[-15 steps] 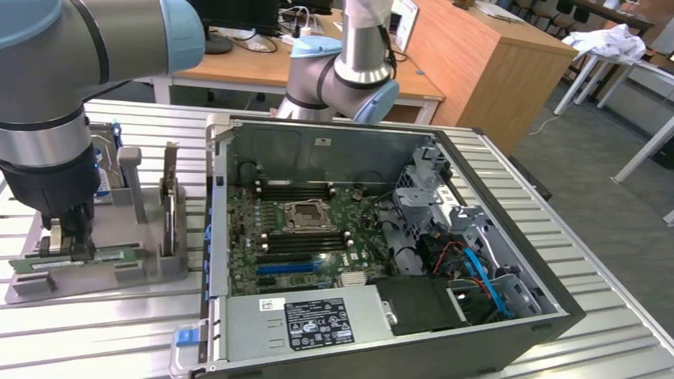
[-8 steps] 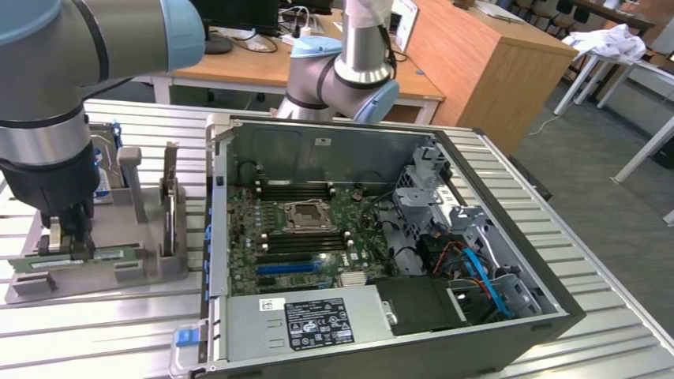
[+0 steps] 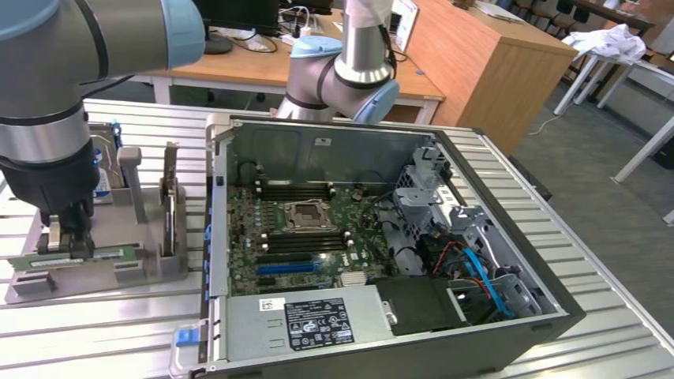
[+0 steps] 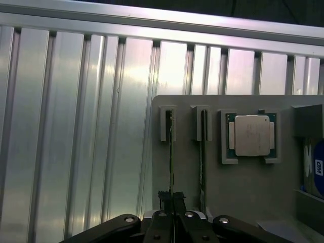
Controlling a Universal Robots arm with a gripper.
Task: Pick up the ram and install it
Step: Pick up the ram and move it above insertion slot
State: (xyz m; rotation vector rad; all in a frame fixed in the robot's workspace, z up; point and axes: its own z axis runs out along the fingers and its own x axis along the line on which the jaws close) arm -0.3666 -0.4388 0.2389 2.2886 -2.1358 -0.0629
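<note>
Gripper (image 4: 172,198) clenched on the ram (image 4: 172,152), pinching its thin upper edge, around mid-length as best the exterior view shows. Ram is held on edge just above the grey holder (image 4: 223,187), directly under the gripper, its long axis running across the jaws' closing line. Second stick (image 4: 203,152) just beside, parallel. Open computer case (image 3: 316,154) sits on the tabletop (image 3: 589,253), toward the exterior view's right of the holder.

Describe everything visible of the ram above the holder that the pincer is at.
The ram is a long, thin green board with a pale label, held on edge just above the grey holder at the exterior view's left. The wrist view shows it edge-on, a narrow strip. The pincer is shut on its upper edge. A second stick stands beside it, apart.
</note>
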